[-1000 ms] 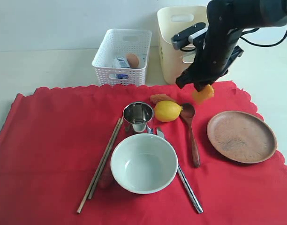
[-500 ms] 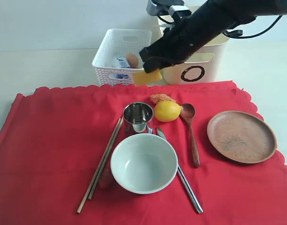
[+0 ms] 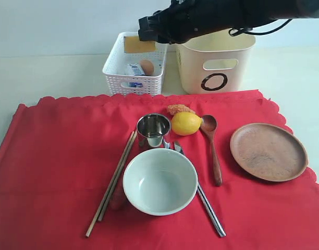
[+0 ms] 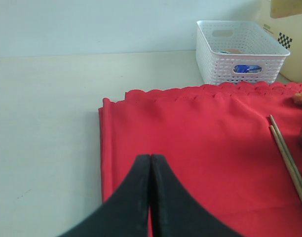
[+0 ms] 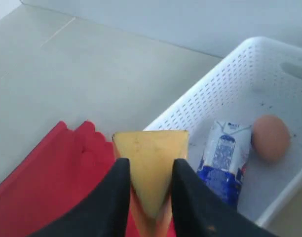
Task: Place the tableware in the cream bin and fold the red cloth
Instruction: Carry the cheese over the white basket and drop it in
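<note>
While bowl (image 3: 159, 181), steel cup (image 3: 153, 128), chopsticks (image 3: 113, 179), spoon (image 3: 213, 151), knife (image 3: 209, 205) and plate (image 3: 268, 151) lie on the unfolded red cloth (image 3: 55, 156), the cream bin (image 3: 193, 67) at one o'clock awaits them. Left wrist: left pincer (image 4: 150, 165) closed, empty. Right wrist: right pincer (image 5: 150, 170) clamps a cheese wedge (image 5: 150, 148) over the lattice basket (image 5: 225, 94).

A: What kind of place is this?

B: A robot lab bench, set up like a dining table rather than a real home.

A: What shows it?

B: A black robot arm (image 3: 211, 18) reaches over a bare pale tabletop (image 3: 45, 73) against a blank wall (image 3: 55, 21). A small checkerboard patch (image 4: 284, 39) shows just past the white lattice basket (image 4: 225, 69).

A: And the dining part?

B: A red cloth (image 3: 55, 156) laid with a bowl (image 3: 159, 182) and wooden plate (image 3: 268, 151), with a cream bin (image 3: 193, 73) behind.
</note>
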